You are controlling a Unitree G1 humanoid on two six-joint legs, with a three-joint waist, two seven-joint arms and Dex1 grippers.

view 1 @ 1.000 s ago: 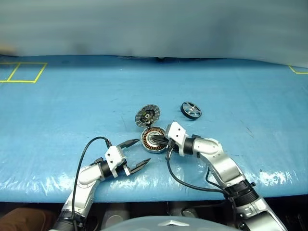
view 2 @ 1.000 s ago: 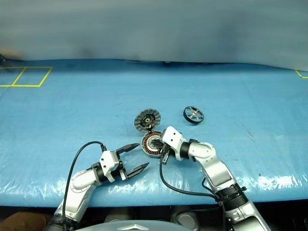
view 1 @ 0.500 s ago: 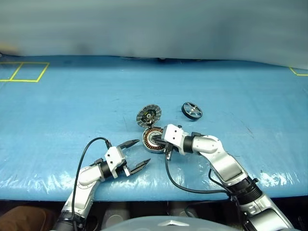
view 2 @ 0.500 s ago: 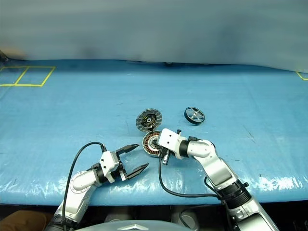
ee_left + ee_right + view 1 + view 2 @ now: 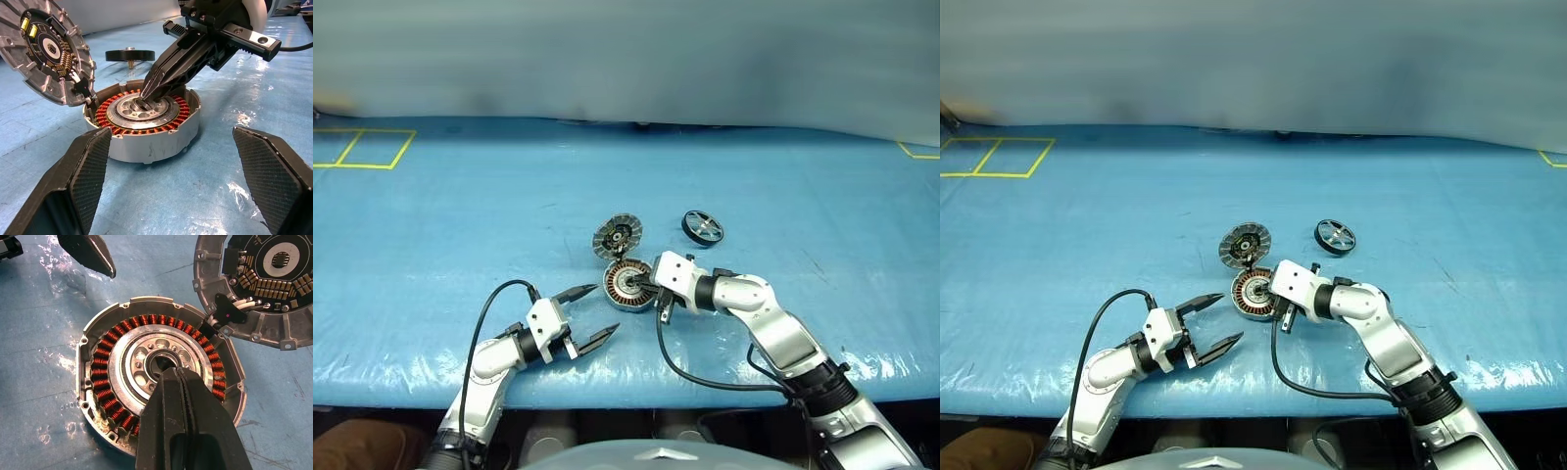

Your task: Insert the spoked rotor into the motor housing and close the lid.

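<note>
On the blue worktop [image 5: 460, 225]: every part sits near the middle, with both arms reaching in from the near edge.
Left gripper [image 5: 588, 313]: hovers low, nearest the front edge, pointing across toward the housing; its jaws are spread wide with nothing between them.
Left gripper versus housing: the housing lies just beyond the spread fingertips, apart from them.
Motor housing [image 5: 626, 284]: flat on the worktop, open side up, copper windings ringed around a silver centre.
Lid [image 5: 617, 237]: swung open on its hinge, standing tilted at the housing's far-left edge, segmented inner face toward the camera.
Right gripper [image 5: 147, 93]: comes in from the right, angled downward; jaws pressed together, holding nothing.
Right gripper versus housing: the closed tips are at the hub hole in the silver centre, looking to touch it.
Spoked rotor [image 5: 703, 226]: stands on its central shaft on the worktop, beyond and to the right of the housing, well apart from both grippers.
</note>
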